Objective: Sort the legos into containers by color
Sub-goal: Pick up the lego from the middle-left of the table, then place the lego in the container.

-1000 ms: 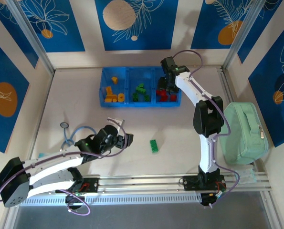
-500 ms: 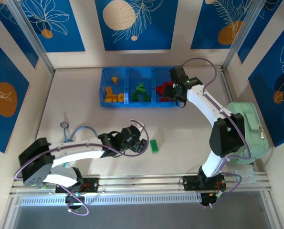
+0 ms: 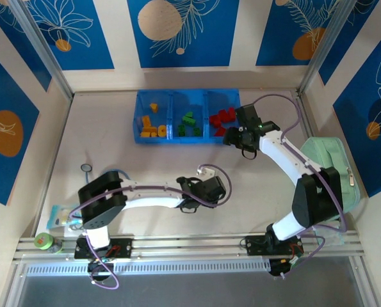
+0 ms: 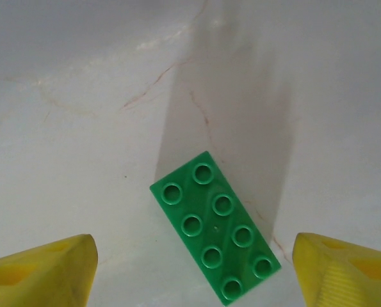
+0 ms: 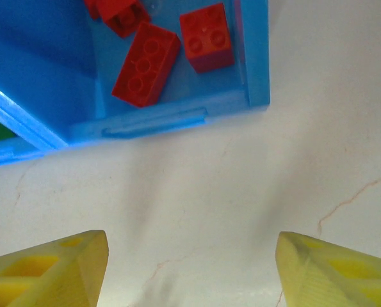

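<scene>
A green lego (image 4: 216, 227) with eight studs lies flat and skewed on the table, between the yellow fingertips (image 4: 40, 272) of my open left gripper (image 4: 193, 275), touching neither. From above, that left gripper (image 3: 209, 190) hangs over the table's middle and covers the brick. The blue tray of containers (image 3: 187, 94) holds yellow-orange legos (image 3: 152, 129) on the left, green legos (image 3: 189, 125) in the middle and red legos (image 3: 222, 119) on the right. My right gripper (image 3: 238, 137) stands open and empty just in front of the tray's right corner (image 5: 254, 96); red legos (image 5: 145, 64) lie inside.
A mint-green zippered case (image 3: 328, 176) sits at the right edge beside the right arm. A stethoscope (image 3: 97, 176) lies at the left. A small green-lidded object (image 3: 44, 241) stands by the left base.
My left arm swung right across the table until its gripper came over the green lego. My right gripper drew back from above the red compartment toward the near right.
</scene>
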Available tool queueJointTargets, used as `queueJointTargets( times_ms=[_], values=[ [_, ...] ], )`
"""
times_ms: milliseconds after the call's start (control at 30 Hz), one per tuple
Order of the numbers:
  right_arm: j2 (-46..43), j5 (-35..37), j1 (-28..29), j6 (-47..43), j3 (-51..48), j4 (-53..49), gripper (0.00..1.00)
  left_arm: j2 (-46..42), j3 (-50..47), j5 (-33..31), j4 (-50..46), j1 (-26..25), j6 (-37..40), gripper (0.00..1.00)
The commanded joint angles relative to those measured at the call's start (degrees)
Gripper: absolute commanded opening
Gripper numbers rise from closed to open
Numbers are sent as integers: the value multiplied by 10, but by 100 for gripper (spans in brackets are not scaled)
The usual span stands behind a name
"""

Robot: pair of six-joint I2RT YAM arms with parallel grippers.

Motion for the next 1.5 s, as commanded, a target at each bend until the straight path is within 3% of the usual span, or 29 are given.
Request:
queueJointTargets(
  times_ms=[0,400,567,667,833,1033,1233,1467],
  values=[
    [-44,-22,-8,12,-33,29,70,36,33,-20,-57,-5,-69,77],
    [-121,-43,-33,34,-155,74,70,97,63,28,-39,11,-79,53],
    [-139,-49,-38,40,-178,83,70,95,64,24,-39,17,-66,31],
    [-145,-53,-38,42,-189,86,70,82,61,13,-42,26,-52,24],
    [-160,-91,-35,48,-221,109,70,33,51,8,-33,83,-1,22],
    [-170,-129,-17,48,-263,136,69,-3,103,11,-41,161,96,22],
    [-224,-108,13,68,-311,120,69,7,168,42,-37,239,160,22],
    [-340,-99,36,94,-372,93,69,82,280,73,-50,301,211,22]
  ],
)
